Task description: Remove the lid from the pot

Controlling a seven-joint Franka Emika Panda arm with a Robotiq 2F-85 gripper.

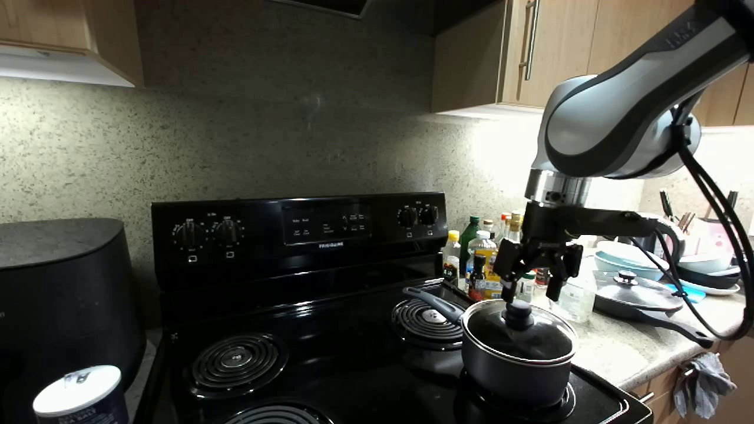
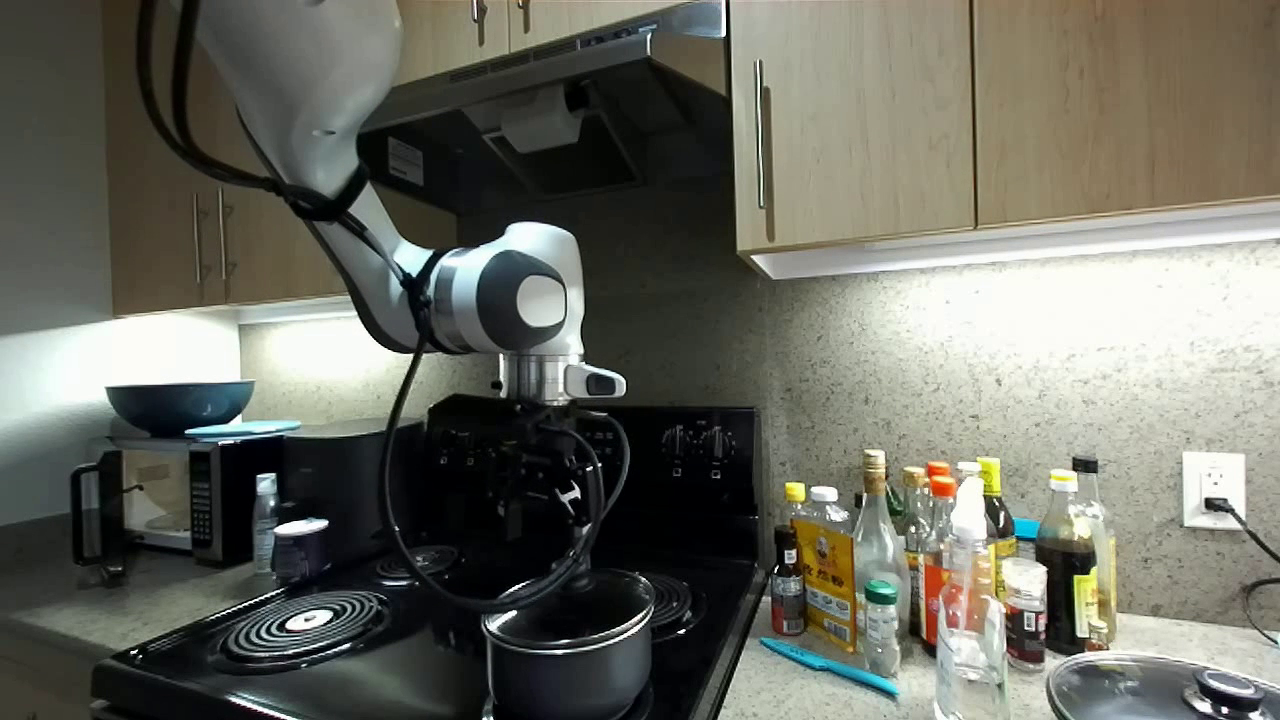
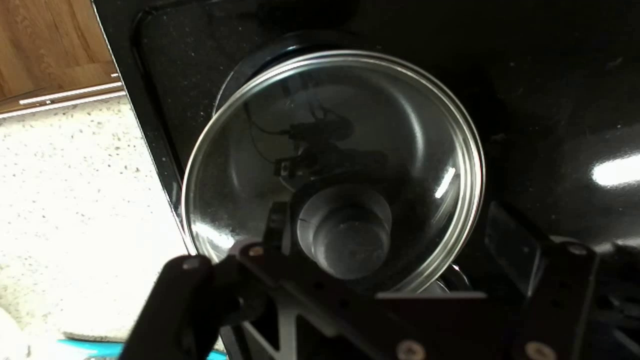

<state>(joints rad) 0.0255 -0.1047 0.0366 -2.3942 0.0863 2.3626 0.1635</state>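
Note:
The glass lid [image 1: 545, 338] with its black knob [image 1: 518, 315] rests on the dark pot [image 1: 515, 383] on the stove's burner. The lid [image 2: 620, 603] and pot [image 2: 575, 670] also show in an exterior view, the knob partly behind cables. In the wrist view, the lid [image 3: 340, 125] fills the middle and its knob [image 3: 352, 245] lies between the spread fingers, nearer the left one. My gripper [image 1: 532, 292] is open and empty, pointing down just above the lid. It also shows in the wrist view [image 3: 395, 230]. Contact between finger and knob cannot be told.
The pot handle [image 1: 436, 305] points toward the stove's back panel [image 1: 300, 235]. Bottles [image 1: 480, 253], a clear spray bottle [image 2: 970, 640], a blue knife [image 2: 830, 667] and another lidded pan [image 1: 636, 291] stand on the counter. A black appliance [image 1: 65, 282] and salt container [image 1: 79, 394] stand opposite.

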